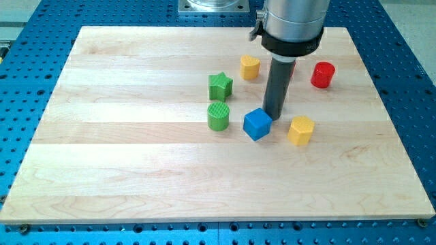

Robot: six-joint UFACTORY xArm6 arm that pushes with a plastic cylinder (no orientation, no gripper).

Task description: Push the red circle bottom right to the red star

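The work surface is a pale wooden board (pixel 136 170) set on a blue perforated table (pixel 27 82). I carry no jaws, so there is nothing to report as wide, narrow or holding; I end in a dark rod, and my tip (pixel 275 118) stands on the board touching or just beside the upper right edge of the blue cube (pixel 257 124). Outward from there: the yellow block (pixel 300 130) lies near on the view's right, the green cylinder (pixel 218 116) on the view's left, the green star (pixel 220 86) above that, and the yellow heart-like block (pixel 250 67) toward the view's top. The red circle (pixel 323 75) sits apart toward the upper right, untouched by my tip. No red star can be made out; my rod may hide it. In my judgement the push has not begun, and everything remains to do. No containers are present.
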